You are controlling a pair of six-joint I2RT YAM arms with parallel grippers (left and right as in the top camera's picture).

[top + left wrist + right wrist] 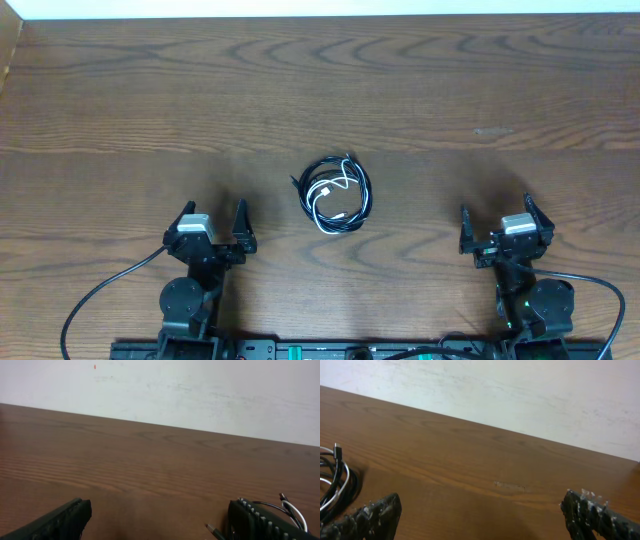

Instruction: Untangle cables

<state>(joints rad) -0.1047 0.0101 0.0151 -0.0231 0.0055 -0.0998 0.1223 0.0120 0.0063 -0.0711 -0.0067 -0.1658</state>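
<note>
The cables (pixel 364 196) lie as one small coil of thin black loops on the wooden table (pixel 400 80), near its middle, with a white cable (pixel 325 190) tangled inside. My left gripper (pixel 214 208) is open, well above the table and to the left of the coil, apart from it. The right gripper (pixel 496 206) is open too, further off to the coil's right. In the left wrist view the left gripper (pixel 160 510) holds nothing, and a cable plug (pixel 215 531) and loops (pixel 295 515) show beside its right finger. In the right wrist view the right gripper (pixel 481 505) is empty and the coil (pixel 335 480) lies at the left edge.
Thick black arm wires (pixel 110 290) (pixel 600 285) trail from the two arm bases at the near edge. A white wall (pixel 200 395) borders the table's far side. A faint scuff (pixel 492 131) marks the wood right of centre.
</note>
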